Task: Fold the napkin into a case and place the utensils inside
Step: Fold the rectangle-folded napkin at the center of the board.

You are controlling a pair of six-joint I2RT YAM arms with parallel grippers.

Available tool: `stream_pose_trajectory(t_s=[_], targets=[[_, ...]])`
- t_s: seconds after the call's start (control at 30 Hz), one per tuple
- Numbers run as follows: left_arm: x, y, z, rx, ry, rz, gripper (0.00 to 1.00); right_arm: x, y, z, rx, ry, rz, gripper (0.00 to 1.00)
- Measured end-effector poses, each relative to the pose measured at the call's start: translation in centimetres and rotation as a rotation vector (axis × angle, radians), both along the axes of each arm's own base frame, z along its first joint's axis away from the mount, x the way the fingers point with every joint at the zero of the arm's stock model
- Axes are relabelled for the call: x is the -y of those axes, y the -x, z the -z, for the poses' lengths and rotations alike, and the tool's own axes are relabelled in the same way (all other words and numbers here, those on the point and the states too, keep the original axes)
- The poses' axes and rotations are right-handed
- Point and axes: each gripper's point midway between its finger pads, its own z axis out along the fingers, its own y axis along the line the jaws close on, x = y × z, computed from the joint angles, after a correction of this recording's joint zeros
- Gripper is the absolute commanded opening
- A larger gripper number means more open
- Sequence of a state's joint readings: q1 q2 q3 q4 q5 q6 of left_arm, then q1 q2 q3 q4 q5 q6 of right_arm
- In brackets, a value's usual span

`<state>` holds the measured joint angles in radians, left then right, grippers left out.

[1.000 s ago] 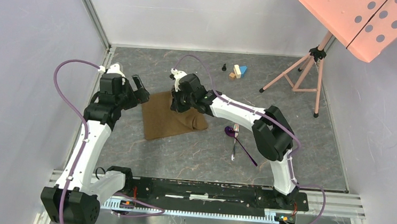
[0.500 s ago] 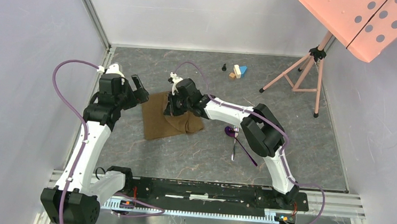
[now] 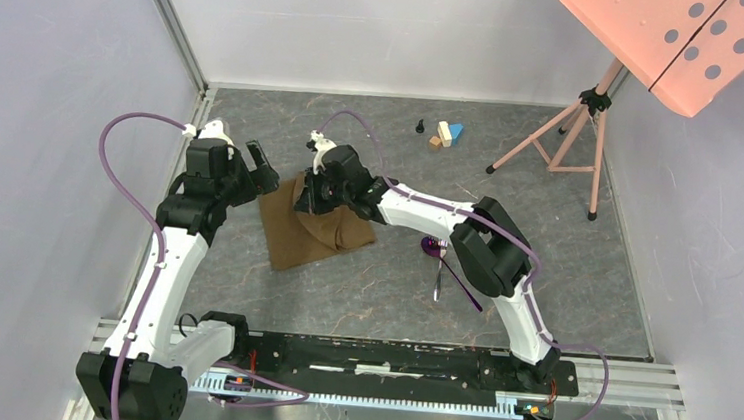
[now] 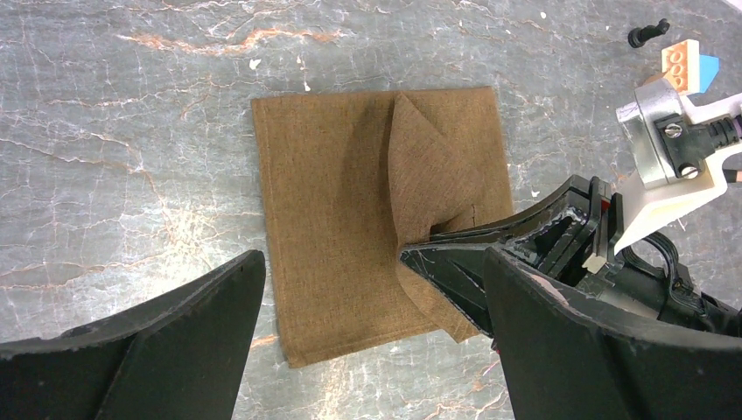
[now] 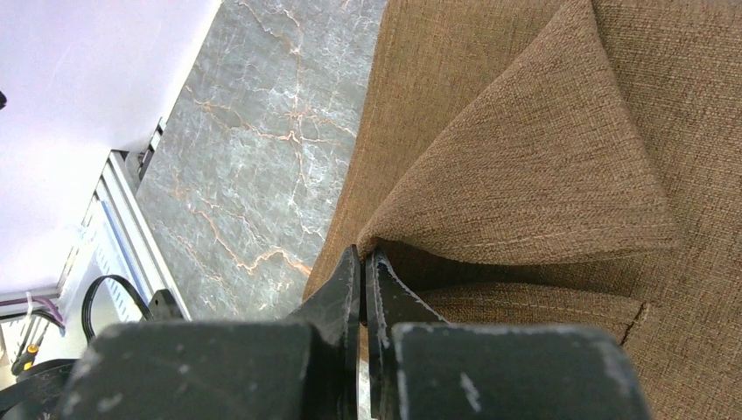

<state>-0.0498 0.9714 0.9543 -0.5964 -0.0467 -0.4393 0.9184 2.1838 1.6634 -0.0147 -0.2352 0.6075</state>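
Over the middle of the napkin, the right gripper point(image 3: 307, 190) is pinching a fold of the brown cloth, jaws pressed together on it. The pinched flap is standing up in a peak above the flat layer beneath.
- Napkin: it is lying flat on the grey marbled table point(image 3: 361, 299) apart from that raised flap, and is not yet shaped into a case.
- Left gripper point(image 3: 264, 166): it is hovering just beyond the napkin's far left corner, jaws spread wide and holding nothing.
- Spoon point(image 3: 431, 245), purple bowl: it is lying to the right of the napkin, apart from the cloth.
- Fork point(image 3: 437, 275), silver: it is lying across the spoon's handle, on the same side of the napkin.
- Toy blocks point(image 3: 444, 133): they are sitting well beyond the napkin, to its far right.
- Pink tripod point(image 3: 564, 135): it is standing farther right of the napkin than the blocks.
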Motion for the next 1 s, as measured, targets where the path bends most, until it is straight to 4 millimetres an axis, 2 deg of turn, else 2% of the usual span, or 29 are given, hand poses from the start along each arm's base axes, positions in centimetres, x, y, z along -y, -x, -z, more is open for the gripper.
stream_pose_trajectory(t_s=[0.27, 0.57, 0.77, 1.0], targets=[[0.0, 0.0, 0.0, 0.0, 0.0, 0.0, 1.0, -0.7, 0.2, -0.5, -0.005, -0.017, -0.001, 0.0], [0.0, 0.1, -0.2, 0.008, 0.0, 0.0, 1.0, -1.4, 1.6, -0.5, -0.005, -0.019, -0.026, 0.0], [0.0, 0.1, -0.2, 0.009, 0.0, -0.001, 1.0, -0.8, 2.5, -0.4, -0.011, -0.01, -0.032, 0.0], [0.0, 0.1, -0.2, 0.008, 0.0, -0.001, 1.0, -0.2, 2.6, -2.0, 0.015, -0.02, -0.025, 0.0]])
